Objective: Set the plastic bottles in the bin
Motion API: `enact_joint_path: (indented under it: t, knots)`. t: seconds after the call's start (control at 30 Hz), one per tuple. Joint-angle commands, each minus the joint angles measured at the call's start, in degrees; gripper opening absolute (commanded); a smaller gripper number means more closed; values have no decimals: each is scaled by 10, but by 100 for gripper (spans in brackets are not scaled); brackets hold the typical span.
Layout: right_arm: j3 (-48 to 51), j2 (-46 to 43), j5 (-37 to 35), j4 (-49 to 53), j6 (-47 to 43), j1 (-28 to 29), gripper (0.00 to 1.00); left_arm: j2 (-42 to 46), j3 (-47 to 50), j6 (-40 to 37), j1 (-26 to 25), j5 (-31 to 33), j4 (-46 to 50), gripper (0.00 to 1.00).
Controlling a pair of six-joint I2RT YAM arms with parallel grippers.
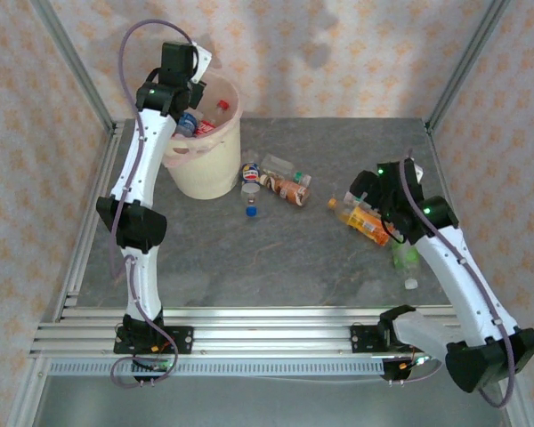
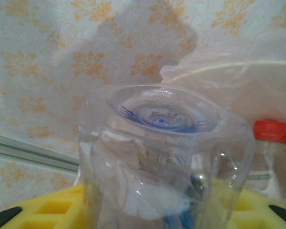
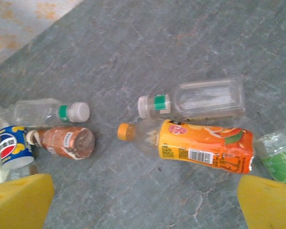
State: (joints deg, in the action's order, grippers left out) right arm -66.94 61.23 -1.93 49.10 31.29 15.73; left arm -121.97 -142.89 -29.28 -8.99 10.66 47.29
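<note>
Left gripper (image 2: 148,214) hangs over the bin (image 1: 205,173) at the table's (image 1: 320,258) far left corner, 1 clear bottle (image 2: 162,157) between its pads (image 2: 47,210), grip unclear: the drop, needing only release. Right gripper (image 3: 143,205) gapes empty above the orange-label bottle (image 3: 200,145).

- I'm seeing a white-shelled left arm (image 1: 135,165) and right arm (image 1: 463,267), black joints.
- Thin mauve cable (image 1: 125,49) looping off each.
- Right gripper (image 3: 143,205): chunky yellow foam pads (image 3: 19,200).
</note>
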Motion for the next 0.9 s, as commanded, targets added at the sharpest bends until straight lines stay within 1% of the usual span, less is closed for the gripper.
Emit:
enact_joint_path:
  t: [0.0,0.1,0.23,0.3,0.37,0.4,0.47,0.67,0.77,0.87]
  knots:
    - [8,24,52,8,-21,-38,99,-11,-15,-37,0,45,35,55]
    - [7,55,77,4,-33,-72,99,-13,-7,-49,0,55,38,60]
    - [9,89,71,7,-39,-103,99,-13,-6,-52,0,58,42,68]
    - [13,93,69,9,-37,-120,99,-10,-7,-52,0,57,44,76]
    - [18,92,49,17,-33,-138,99,-6,-8,-49,0,55,46,86]
    - [20,91,39,22,-32,-145,99,-3,-8,-47,0,51,48,88]
    - [27,86,20,33,-27,-161,99,4,-8,-40,0,39,49,90]
    - [58,57,-17,56,-16,-217,99,26,-8,-5,0,2,48,90]
    - [77,38,-19,62,-16,-252,99,41,-7,23,0,-19,50,91]
    - [97,23,6,57,-22,-295,99,64,-2,57,0,-43,53,93]
